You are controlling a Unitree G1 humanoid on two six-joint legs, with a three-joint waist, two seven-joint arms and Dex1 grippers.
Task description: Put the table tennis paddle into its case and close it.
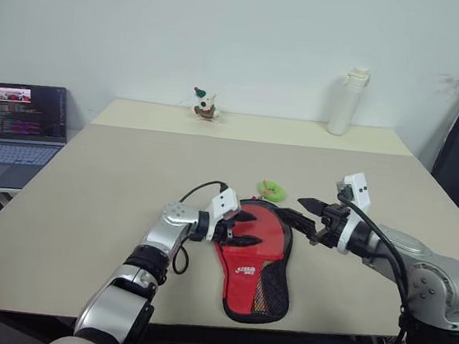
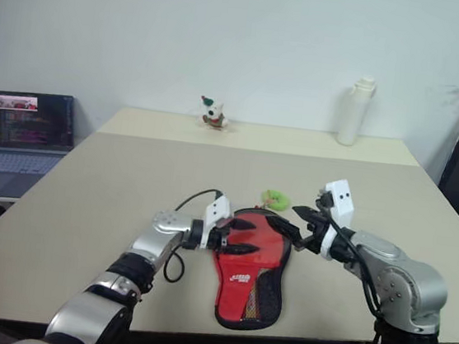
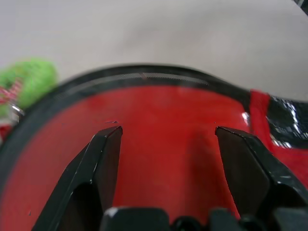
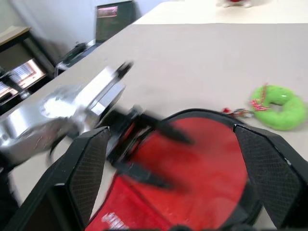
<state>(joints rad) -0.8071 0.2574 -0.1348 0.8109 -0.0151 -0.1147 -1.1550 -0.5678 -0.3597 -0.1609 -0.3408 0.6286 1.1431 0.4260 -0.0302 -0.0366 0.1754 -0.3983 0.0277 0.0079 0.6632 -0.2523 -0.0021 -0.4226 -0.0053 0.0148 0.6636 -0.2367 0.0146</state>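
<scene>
Your case (image 1: pixel 254 262) lies flat near the front edge of the bench (image 1: pixel 86 189), red side with mesh pocket and logo up, round end away from you, narrow end toward you. The red round area at the far end may be the table tennis paddle (image 3: pixel 159 125) sitting in the open case, or just the case's own panel; you can't tell from here, and no wooden handle shows. Left pincer (image 1: pixel 242 229) hovers over the round end from the left, jaws moderately spread, holding nothing. Right pincer (image 1: pixel 308 214) sits just off the case's right rim, above the bench, jaws wide, empty. Handling, as a judgement: the case is a light, soft fabric pouch, so it will flop and slide on the smooth bench; pin it with one pincer while the other works the zip. Grab it by the black rim seam, not the mesh. The paddle is stiff and light; its rubber grips well, so take it by the blade edge or the handle. Left wrist view gives you the zip teeth along the black rim (image 3: pixel 144 77). Right wrist view gives a clearer look at the green ring toy (image 4: pixel 279 106) lying just beyond the case, joined to it by a short strap.
</scene>
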